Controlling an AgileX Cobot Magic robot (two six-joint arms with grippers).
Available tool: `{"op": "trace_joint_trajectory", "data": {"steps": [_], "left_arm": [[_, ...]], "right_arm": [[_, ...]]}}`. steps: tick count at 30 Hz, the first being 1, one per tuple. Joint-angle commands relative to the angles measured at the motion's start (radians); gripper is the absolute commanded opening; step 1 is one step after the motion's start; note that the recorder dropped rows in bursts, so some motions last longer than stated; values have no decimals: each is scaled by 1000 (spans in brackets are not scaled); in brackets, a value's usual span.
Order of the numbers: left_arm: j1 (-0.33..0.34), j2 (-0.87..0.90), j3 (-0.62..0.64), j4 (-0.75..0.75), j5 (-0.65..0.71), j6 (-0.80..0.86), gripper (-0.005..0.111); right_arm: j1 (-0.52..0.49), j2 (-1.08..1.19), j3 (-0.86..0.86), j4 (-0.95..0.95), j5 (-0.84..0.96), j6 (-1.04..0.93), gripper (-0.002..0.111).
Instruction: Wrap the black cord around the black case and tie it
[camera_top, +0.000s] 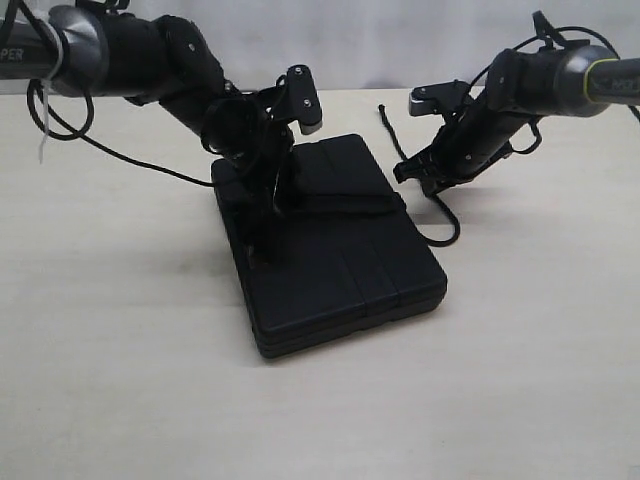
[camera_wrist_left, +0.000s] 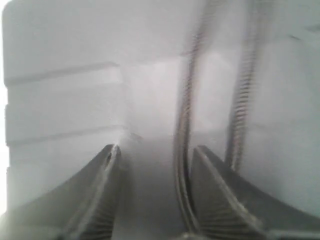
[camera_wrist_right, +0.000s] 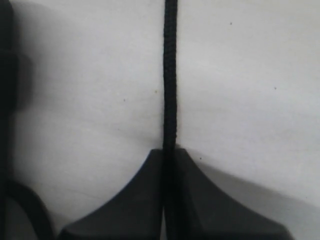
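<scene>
Left gripper (camera_wrist_left: 156, 150) is part open, thin black braided cord (camera_wrist_left: 182, 125) runs lengthwise between its jaws; right gripper (camera_wrist_right: 170, 150) pinches it.

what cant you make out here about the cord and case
Exterior view: path of the black cord over the black case; black on black, with the left arm in front.
Left wrist view: blurred and washed out; whether the left claw touches cord.
Right wrist view: cord's ends, cut off by edges.

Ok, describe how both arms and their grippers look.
The left arm and right arm are black with grey tubular links and loose thin black cables; the right has a green band. The left gripper and right gripper have dark wedge-shaped fingers.
</scene>
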Motion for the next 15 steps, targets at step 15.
{"op": "trace_joint_trajectory", "data": {"steps": [15], "left_arm": [[-31, 41, -10, -30, -74, 19, 14]], "right_arm": [[-3, -2, 6, 6, -10, -9, 4]]}}
